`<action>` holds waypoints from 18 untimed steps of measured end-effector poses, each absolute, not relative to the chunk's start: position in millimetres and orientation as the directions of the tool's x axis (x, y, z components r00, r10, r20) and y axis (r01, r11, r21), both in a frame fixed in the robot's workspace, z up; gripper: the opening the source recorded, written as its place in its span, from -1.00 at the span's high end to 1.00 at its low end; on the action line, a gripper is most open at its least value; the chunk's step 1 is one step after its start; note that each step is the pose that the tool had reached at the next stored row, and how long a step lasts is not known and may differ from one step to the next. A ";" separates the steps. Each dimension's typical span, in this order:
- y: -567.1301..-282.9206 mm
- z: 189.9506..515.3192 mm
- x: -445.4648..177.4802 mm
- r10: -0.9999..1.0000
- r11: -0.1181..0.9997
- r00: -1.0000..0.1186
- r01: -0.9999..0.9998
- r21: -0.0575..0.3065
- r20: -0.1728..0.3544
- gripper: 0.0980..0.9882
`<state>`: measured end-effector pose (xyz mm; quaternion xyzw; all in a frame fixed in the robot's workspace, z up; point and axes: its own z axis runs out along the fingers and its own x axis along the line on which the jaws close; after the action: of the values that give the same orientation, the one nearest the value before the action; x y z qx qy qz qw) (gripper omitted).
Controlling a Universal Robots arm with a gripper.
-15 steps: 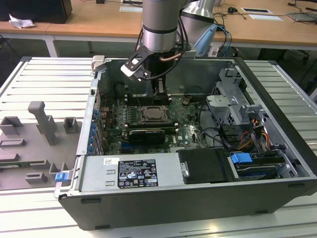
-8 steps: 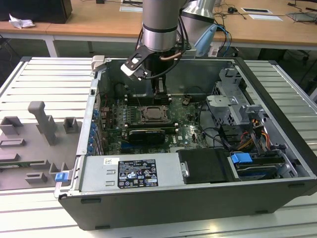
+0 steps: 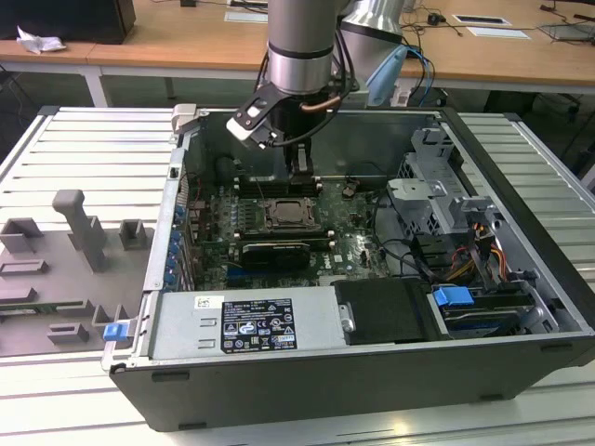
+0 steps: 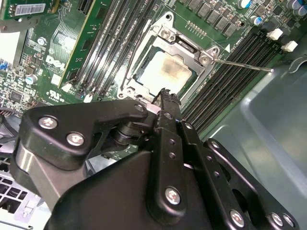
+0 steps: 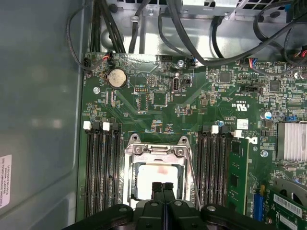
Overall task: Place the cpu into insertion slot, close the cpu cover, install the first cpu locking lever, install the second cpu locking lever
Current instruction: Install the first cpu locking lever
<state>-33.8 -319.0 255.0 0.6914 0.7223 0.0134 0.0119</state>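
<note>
Here the chip [image 5: 156,178], a flat pale metal square, lies in its socket under the thin steel frame cover [image 5: 156,149]. The black fingers [image 5: 157,190], pressed together, hover at its edge. Dark memory slots [image 5: 103,167] flank it on the green board [image 5: 158,103]; a thin wire lever [image 4: 242,64] juts sideways.

Robotics laboratory bench. An industrial robot arm [image 3: 299,56] is hanging over an open desktop computer case [image 3: 279,390], which is lying on a slotted aluminium worktable [image 3: 84,139] with its motherboard [image 5: 158,96] exposed. Grey block-shaped fixtures [image 3: 79,228] are sitting on the worktable at the exterior view's left. Wooden desks [image 3: 186,46] are standing behind, carrying cables [image 3: 432,19] and papers [image 3: 490,31].
</note>
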 end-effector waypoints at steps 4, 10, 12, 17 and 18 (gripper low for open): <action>-319.0 256.5 -33.7 0.999 0.044 -0.044 0.998 0.036 0.001 0.98; -319.0 258.4 -33.7 0.999 0.044 -0.044 0.998 0.036 0.001 0.98; -319.1 259.1 -33.7 0.999 0.044 -0.044 0.998 0.036 0.001 0.98; -319.0 261.3 -33.7 0.999 0.044 -0.044 0.998 0.036 0.000 0.98; -319.0 262.6 -33.7 0.999 0.044 -0.044 0.998 0.036 0.000 0.98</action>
<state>-33.7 -319.0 262.6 0.6913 0.7223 0.0130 0.0123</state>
